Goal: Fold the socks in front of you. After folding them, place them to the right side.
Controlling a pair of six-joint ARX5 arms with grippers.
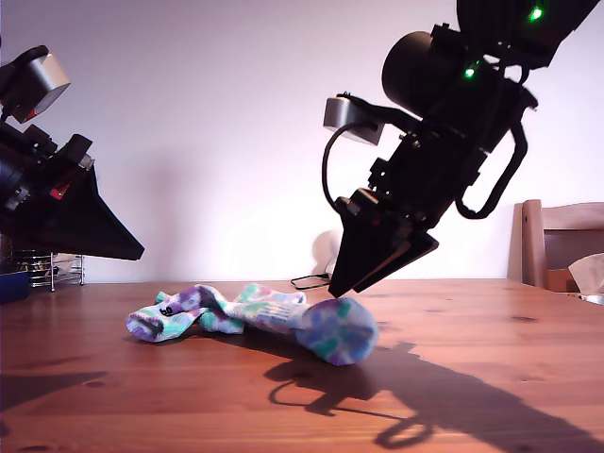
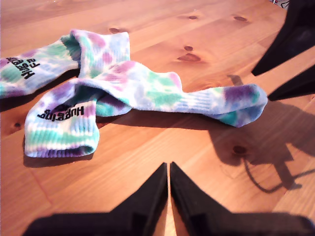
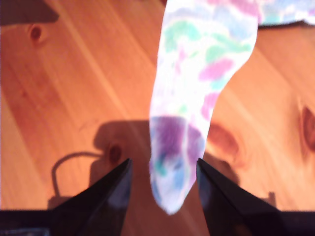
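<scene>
Fold not started, by the look of it: the socks (image 1: 250, 319) lie loose and tangled mid-table (image 1: 491, 377), one cuff doubled over, one toe stretched toward the exterior view's right. Nothing has been placed aside yet.

Your second hand (image 3: 164, 194) hangs tilted down over that toe, jaws spread and straddling it, not yet gripping. In the exterior view it is the arm on the right.

Your first hand (image 2: 169, 184) hovers clear of the table on the exterior view's left, jaws nearly together, holding nothing.
</scene>
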